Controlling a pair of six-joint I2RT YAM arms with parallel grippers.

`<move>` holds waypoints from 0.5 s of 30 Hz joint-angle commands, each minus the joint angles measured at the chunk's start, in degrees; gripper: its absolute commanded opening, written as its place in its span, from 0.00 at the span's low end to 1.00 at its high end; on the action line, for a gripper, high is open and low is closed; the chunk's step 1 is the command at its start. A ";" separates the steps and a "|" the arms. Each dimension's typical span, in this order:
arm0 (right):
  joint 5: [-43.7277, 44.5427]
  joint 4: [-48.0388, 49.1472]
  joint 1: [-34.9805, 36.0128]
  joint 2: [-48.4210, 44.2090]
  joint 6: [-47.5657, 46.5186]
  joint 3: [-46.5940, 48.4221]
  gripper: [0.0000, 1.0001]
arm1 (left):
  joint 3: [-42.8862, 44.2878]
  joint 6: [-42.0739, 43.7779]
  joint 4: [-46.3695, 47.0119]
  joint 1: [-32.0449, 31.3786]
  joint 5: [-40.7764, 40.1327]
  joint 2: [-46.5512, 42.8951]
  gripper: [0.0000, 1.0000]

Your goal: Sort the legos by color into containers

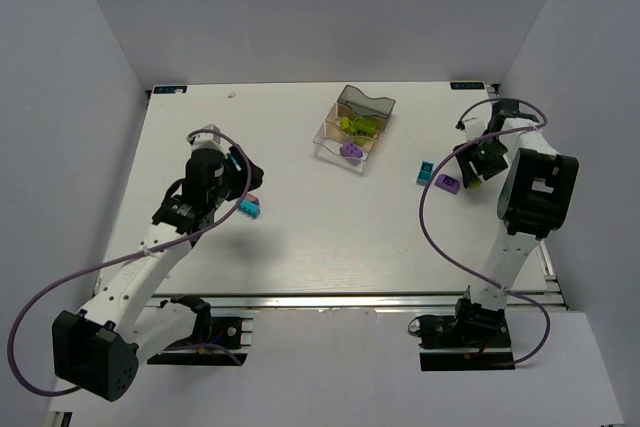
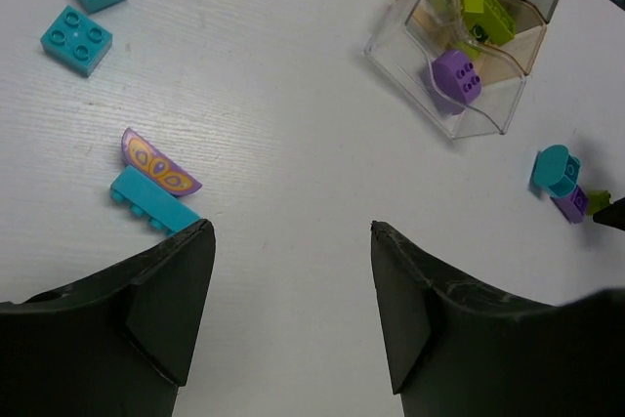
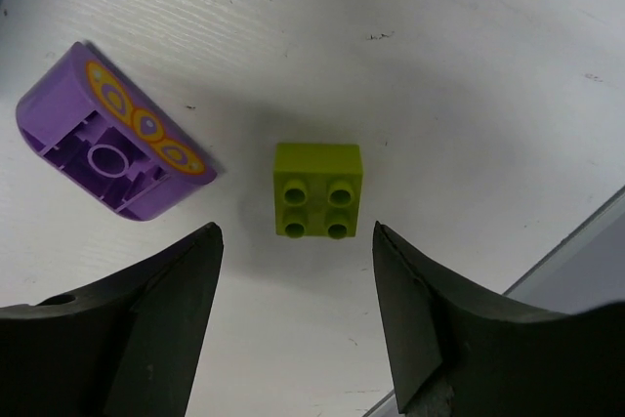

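The clear three-part container stands at the back centre, holding lime legos and a purple one. My left gripper hangs open over bare table with nothing between its fingers. A long teal brick with a purple-pink curved piece lies by its left fingertip, and two teal bricks lie farther off. My right gripper is open just short of a lime brick, studs facing the camera. A purple curved brick lies to its left.
A teal brick and a purple brick lie between the container and my right gripper. The table's right edge runs close beside the right fingers. Grey walls enclose the table.
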 commanded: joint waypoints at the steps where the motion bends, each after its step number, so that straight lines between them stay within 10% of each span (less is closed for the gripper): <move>1: 1.28 0.20 0.08 1.30 -1.13 2.48 0.68 | -1.81 -1.87 -0.95 0.34 -1.78 -0.98 0.75; 15: 0.84 -1.91 0.08 7.46 -3.50 8.28 0.42 | -3.39 -5.56 -1.39 0.34 -3.02 -3.70 0.75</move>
